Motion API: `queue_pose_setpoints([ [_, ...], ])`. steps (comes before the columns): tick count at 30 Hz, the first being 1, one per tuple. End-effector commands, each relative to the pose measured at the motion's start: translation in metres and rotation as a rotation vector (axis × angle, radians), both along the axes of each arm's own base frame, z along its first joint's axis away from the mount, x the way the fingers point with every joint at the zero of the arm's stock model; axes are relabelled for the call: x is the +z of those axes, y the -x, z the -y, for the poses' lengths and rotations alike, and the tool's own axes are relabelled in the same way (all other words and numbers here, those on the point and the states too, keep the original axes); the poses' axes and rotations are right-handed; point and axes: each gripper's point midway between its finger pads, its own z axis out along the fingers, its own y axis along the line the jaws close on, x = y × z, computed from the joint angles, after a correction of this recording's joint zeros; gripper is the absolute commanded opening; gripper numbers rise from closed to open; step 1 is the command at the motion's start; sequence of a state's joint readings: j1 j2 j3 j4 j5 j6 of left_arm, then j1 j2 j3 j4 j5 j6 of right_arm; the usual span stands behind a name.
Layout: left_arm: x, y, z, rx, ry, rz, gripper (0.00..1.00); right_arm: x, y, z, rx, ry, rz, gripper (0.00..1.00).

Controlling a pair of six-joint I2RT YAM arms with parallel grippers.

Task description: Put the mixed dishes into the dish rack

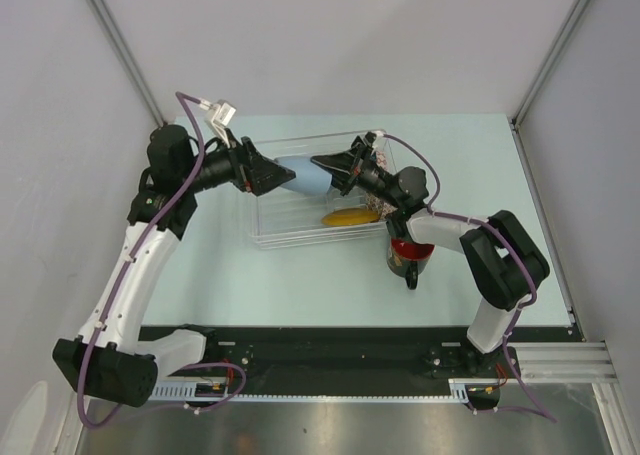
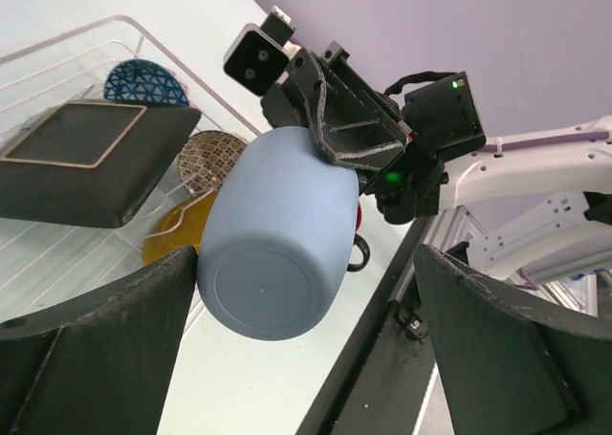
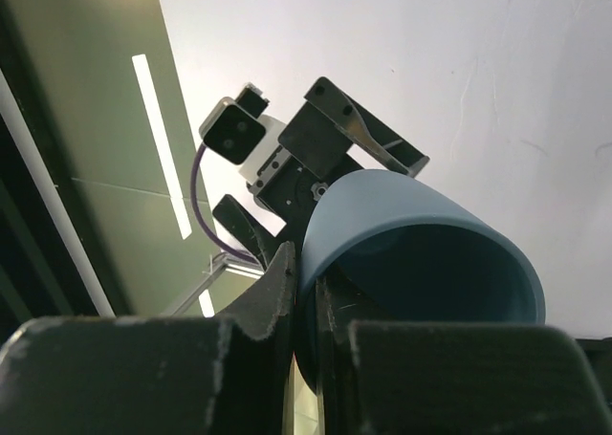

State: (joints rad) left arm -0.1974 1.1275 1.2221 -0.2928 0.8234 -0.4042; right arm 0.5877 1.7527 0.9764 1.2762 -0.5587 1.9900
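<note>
Pale blue cup [image 2: 277, 234] held over the dish rack [image 1: 270, 233]
Your right tool [image 1: 332, 167] pinches its rim; your left tool [image 1: 277, 175] gapes around its base. The mug [image 1: 408, 255] stands at the rack's 4 o'clock.

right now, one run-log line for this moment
right fingers: shut on blue cup rim | left fingers: open, flanking cup base | cup: over dish rack | in rack: square plate, yellow plate, mosaic bowl | mug: table, outside rack

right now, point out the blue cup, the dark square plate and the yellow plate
blue cup [image 2: 271, 287]: left wrist view, centre of its flat base
dark square plate [image 2: 78, 135]: left wrist view, its flat inner square
yellow plate [image 2: 172, 234]: left wrist view, the visible edge left of the cup
</note>
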Motion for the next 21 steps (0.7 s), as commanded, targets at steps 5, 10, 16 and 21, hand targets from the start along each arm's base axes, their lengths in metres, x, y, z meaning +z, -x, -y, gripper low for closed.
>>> queue_pose_setpoints([
  [5,0.005,0.012,0.004,-0.072,0.068,-0.014,1.00,0.061,0.027,0.028,-0.018,-0.209,0.184,0.00],
  [10,0.008,0.015,0.010,-0.113,0.115,-0.041,1.00,0.063,0.025,0.029,-0.028,-0.222,0.181,0.00],
  [16,0.002,0.016,0.014,-0.147,0.156,-0.079,0.89,0.069,0.024,0.028,-0.038,-0.250,0.190,0.00],
  [21,-0.002,0.016,0.019,-0.165,0.162,-0.098,0.85,0.069,0.025,0.021,-0.024,-0.255,0.187,0.00],
])
